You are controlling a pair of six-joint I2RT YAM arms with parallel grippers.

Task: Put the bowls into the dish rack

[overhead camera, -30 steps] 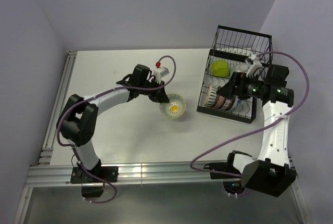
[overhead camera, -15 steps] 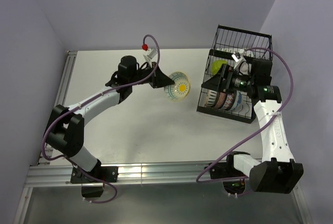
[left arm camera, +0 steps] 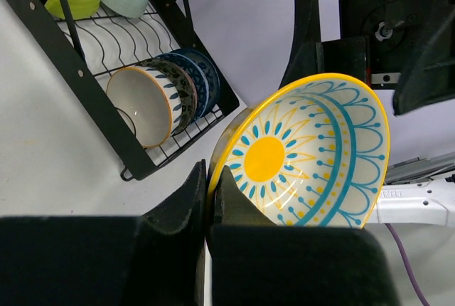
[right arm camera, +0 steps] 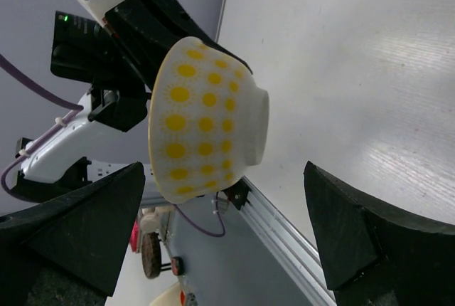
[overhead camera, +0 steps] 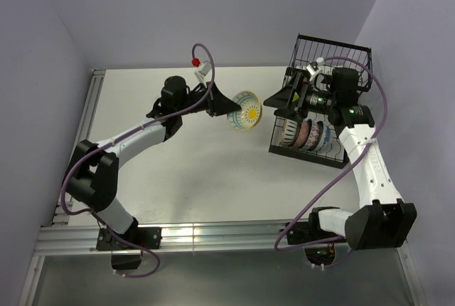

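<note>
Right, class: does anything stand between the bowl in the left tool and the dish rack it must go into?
Yes. The right tool, open, hangs between the yellow-patterned bowl and the dish rack, facing the bowl. The left tool grips the bowl's rim in the air. Nothing else visible lies between them.

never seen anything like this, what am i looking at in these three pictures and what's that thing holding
These are two robot arms bolted to a table, each ending in a two-finger claw. One picture looks down from above; the other two come from small cameras on each wrist. The left claw pinches the rim of a yellow-and-blue patterned bowl, held up above the table. The right claw is open, facing that bowl. By the right arm stands a black wire dish rack with several bowls standing on edge in it.
</note>
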